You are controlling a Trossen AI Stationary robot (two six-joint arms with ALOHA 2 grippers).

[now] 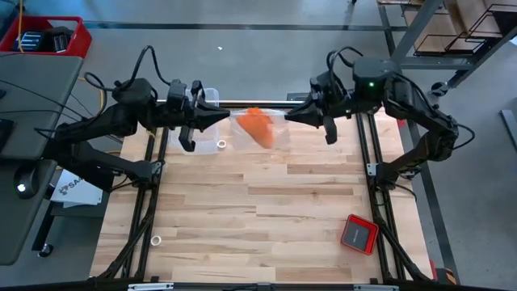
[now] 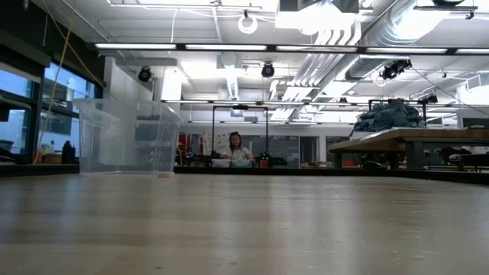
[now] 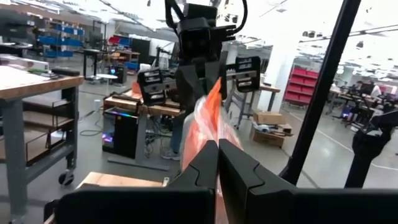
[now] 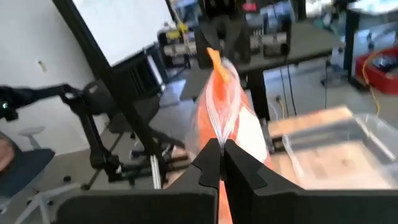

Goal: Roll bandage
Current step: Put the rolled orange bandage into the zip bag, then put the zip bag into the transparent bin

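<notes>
Gripping bandage (image 1: 257,126) aloft, left end effector (image 1: 224,119), right end effector (image 1: 289,118)

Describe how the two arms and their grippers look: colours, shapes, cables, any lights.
Both arms are matte black, built of chunky jointed segments, with loose black cables looping over the shoulders. The left gripper and right gripper each end in two tapered, angular black fingers. The right arm shows a small green light on its top housing. No printed markings are legible on either.
</notes>
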